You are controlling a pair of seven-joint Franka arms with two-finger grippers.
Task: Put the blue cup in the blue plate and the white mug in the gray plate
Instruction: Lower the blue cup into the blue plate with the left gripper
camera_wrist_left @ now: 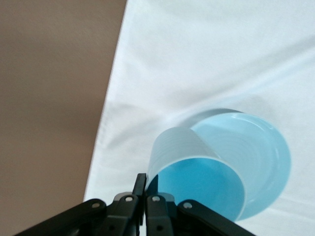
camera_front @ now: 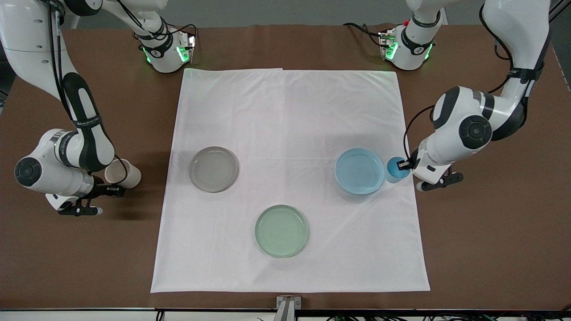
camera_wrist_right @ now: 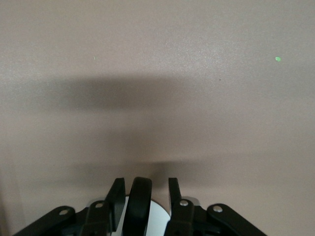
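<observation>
Plates sit bare: left hand (camera_front: 405,165) pinches the small light-blue cup (camera_front: 396,170) beside the round light-blue plate (camera_front: 359,171), right hand (camera_front: 117,191) is still closing at the cream-white mug.

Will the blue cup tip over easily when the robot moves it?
Maybe. The blue cup is pinched by its thin rim in the left gripper, so it may swing. It looks light and empty. It narrows toward the base, so it might wobble on the blue plate.
</observation>
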